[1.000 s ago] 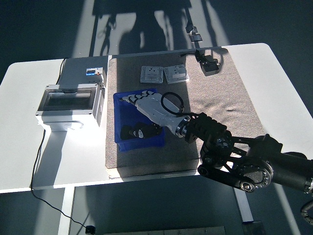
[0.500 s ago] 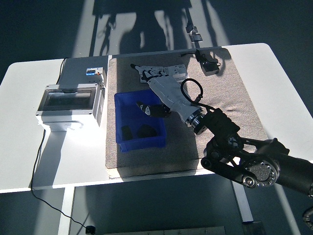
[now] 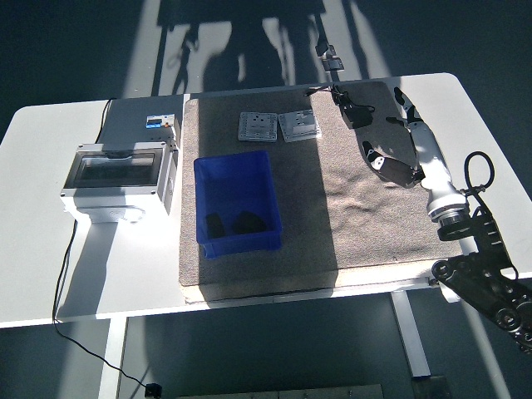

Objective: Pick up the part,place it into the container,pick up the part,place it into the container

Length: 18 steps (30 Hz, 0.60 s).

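Note:
A blue container (image 3: 268,193) stands on the beige mat's left half. Two dark parts (image 3: 214,224) (image 3: 248,223) lie in its near end. Another black part (image 3: 357,113) with a cable lies at the mat's far right corner. My right hand (image 3: 391,137), white with black joints, hovers over the mat's right side, just in front of that black part. Its fingers are spread and hold nothing. My left arm is out of view.
Two white square plates (image 3: 258,125) (image 3: 299,124) lie on the mat behind the container. A grey electrical box with a clear lid (image 3: 116,174) stands at the left beside the mat (image 3: 366,224). A small dark item (image 3: 331,60) sits beyond the table's far edge.
My right hand has risen from the container, crossed the plates, and swung to the mat's right side, empty. A second dark part now lies in the container.

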Each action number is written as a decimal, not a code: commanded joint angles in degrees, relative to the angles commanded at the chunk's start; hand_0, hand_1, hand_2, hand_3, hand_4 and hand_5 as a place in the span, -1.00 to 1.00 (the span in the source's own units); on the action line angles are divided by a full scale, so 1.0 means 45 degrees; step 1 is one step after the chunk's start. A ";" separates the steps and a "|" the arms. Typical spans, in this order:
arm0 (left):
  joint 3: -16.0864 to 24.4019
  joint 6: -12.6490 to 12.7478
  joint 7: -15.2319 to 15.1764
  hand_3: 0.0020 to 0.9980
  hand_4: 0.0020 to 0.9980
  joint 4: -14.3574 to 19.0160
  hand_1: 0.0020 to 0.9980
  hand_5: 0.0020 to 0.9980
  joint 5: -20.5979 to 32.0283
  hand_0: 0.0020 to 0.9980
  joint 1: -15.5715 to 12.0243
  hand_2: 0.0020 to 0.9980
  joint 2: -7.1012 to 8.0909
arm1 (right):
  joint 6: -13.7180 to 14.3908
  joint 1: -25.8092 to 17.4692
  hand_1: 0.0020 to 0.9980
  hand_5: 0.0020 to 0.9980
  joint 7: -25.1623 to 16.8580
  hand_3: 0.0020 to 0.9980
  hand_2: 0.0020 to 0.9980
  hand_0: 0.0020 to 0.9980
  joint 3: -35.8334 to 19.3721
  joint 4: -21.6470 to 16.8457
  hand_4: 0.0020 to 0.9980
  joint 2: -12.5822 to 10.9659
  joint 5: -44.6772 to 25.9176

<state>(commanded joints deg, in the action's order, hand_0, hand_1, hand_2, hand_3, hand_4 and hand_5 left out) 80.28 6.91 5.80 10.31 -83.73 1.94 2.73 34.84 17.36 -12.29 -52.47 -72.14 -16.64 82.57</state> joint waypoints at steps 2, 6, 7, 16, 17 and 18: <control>-0.0044 -0.0027 0.0054 0.26 0.31 0.0000 0.13 0.30 -0.0076 0.33 0.0016 0.27 -0.0019 | -0.0088 -0.0672 0.61 -0.49 -0.0311 0.75 0.79 0.75 -0.0633 0.0107 0.45 0.0064 -0.0155; 0.0020 -0.0242 0.0081 0.26 0.31 0.0000 0.13 0.30 -0.0216 0.33 0.0009 0.27 -0.0051 | -0.0055 -0.1717 0.61 -0.49 -0.1122 0.75 0.79 0.75 -0.1585 0.0089 0.45 0.0367 -0.0870; 0.0079 -0.0359 0.0058 0.26 0.31 0.0000 0.13 0.30 -0.0242 0.33 0.0000 0.27 -0.0057 | -0.0070 -0.1933 0.61 -0.49 -0.1349 0.75 0.79 0.75 -0.1739 0.0040 0.45 0.0423 -0.1017; -0.0026 -0.1002 -0.0138 0.29 0.34 0.0000 0.15 0.26 -0.0204 0.34 -0.0061 0.31 -0.0117 | -0.0169 -0.2032 0.53 0.00 -0.2137 0.50 0.62 0.71 -0.2088 -0.0381 0.87 0.0446 -0.1442; -0.0098 -0.0987 -0.0134 0.29 0.34 0.0000 0.15 0.26 -0.0209 0.34 -0.0052 0.31 -0.0139 | -0.0162 -0.2031 0.53 0.00 -0.2190 0.50 0.62 0.71 -0.2115 -0.0410 0.87 0.0445 -0.1497; -0.0163 -0.0962 -0.0132 0.29 0.34 0.0000 0.15 0.26 -0.0211 0.34 -0.0044 0.31 -0.0160 | -0.0151 -0.2032 0.53 0.00 -0.2236 0.50 0.62 0.71 -0.2135 -0.0440 0.87 0.0439 -0.1542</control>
<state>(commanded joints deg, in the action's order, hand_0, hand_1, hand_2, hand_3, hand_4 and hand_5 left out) 79.55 2.58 5.21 10.31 -84.68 1.75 2.01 34.16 8.21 -22.35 -62.08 -74.12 -14.66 75.63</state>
